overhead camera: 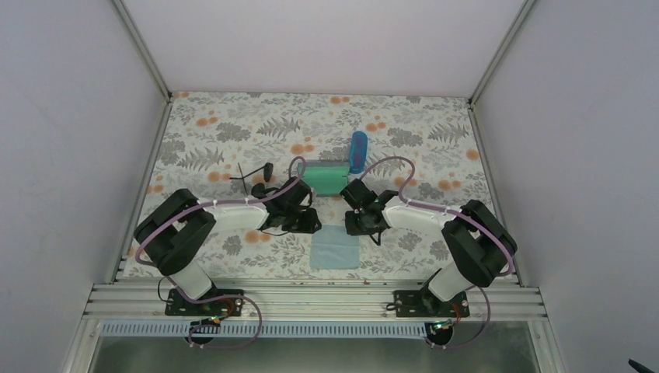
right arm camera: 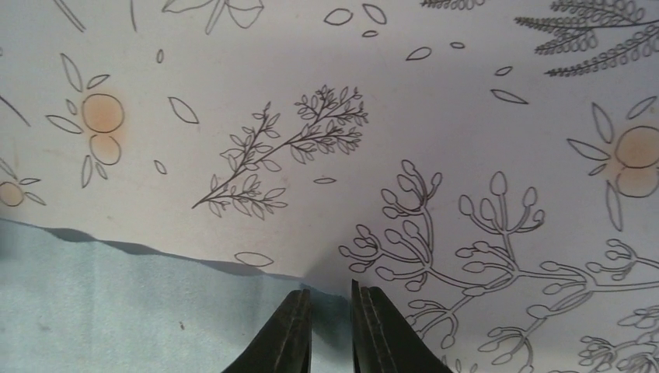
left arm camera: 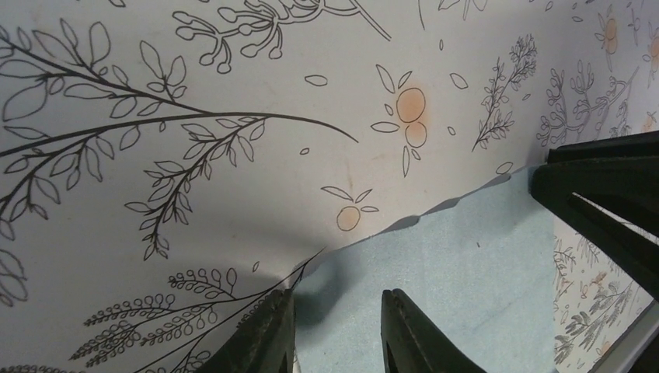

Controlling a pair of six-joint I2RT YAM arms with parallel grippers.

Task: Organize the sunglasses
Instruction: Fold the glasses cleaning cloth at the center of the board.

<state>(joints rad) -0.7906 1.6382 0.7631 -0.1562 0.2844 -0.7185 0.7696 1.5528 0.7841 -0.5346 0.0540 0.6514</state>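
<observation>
At the near middle of the table (overhead camera: 233, 124), a light blue cloth (overhead camera: 336, 250) lies flat, with both arms bent over its far corners. The left gripper (left arm camera: 334, 336) is parted over the cloth's edge, nothing between its fingers but the fabric below. The right gripper (right arm camera: 331, 326) stands a narrow slit apart at the opposite corner. Neither has a firm hold.

The likely risk is that the thin edge slips out as the fingers meet, or that the tips catch the patterned table cover along with it. The two wrists are near each other and could knock together.

Just beyond, a green case (overhead camera: 322, 179) lies partly behind the arms, so what it holds is hidden. A blue case (overhead camera: 357, 151) stands behind it. The black sunglasses (overhead camera: 254, 172) lie to the left on the table, too small to tell whether they are folded. No pink-red pair can be seen.
</observation>
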